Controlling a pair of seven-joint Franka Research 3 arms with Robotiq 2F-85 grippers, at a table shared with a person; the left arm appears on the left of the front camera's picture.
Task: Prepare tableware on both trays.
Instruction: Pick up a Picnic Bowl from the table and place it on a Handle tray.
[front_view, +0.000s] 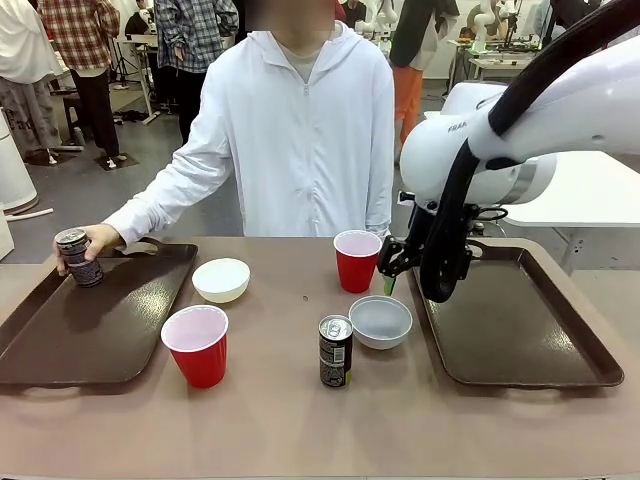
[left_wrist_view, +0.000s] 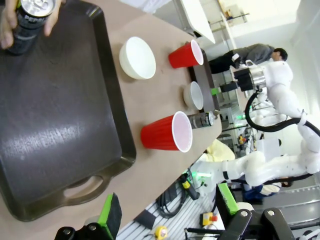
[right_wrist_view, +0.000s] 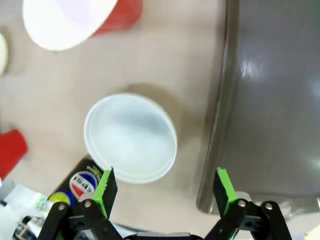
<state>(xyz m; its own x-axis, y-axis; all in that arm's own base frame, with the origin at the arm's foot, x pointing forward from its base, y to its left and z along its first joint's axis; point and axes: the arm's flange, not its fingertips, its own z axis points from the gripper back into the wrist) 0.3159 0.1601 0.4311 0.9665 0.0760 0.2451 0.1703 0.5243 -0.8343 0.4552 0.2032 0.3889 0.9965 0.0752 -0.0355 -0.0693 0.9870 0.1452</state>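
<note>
Tan table is carrying most of the tableware, so the job is looking barely begun. One can is sitting at the far left corner of the left tray, with the person's hand wrapping around it. I cannot tell whether it is resting on the tray yet. The right tray is lying bare.

Five pieces are waiting between the trays. The left bowl is sitting just beside the left tray's right rim, and the near cup is standing nearer than it. The far cup is standing at the middle. The middle can is standing just beside the right bowl, which is lying near the right tray's left rim.

The right gripper is hanging over the right bowl, jaws spread wide and gripping nothing. The left gripper is hovering off the left tray's handle end, likewise gaping and carrying nothing.

By my reckoning, each tray is going to need a cup, a bowl and a can.

Beyond the table, people are standing on a grey floor among other work tables.
</note>
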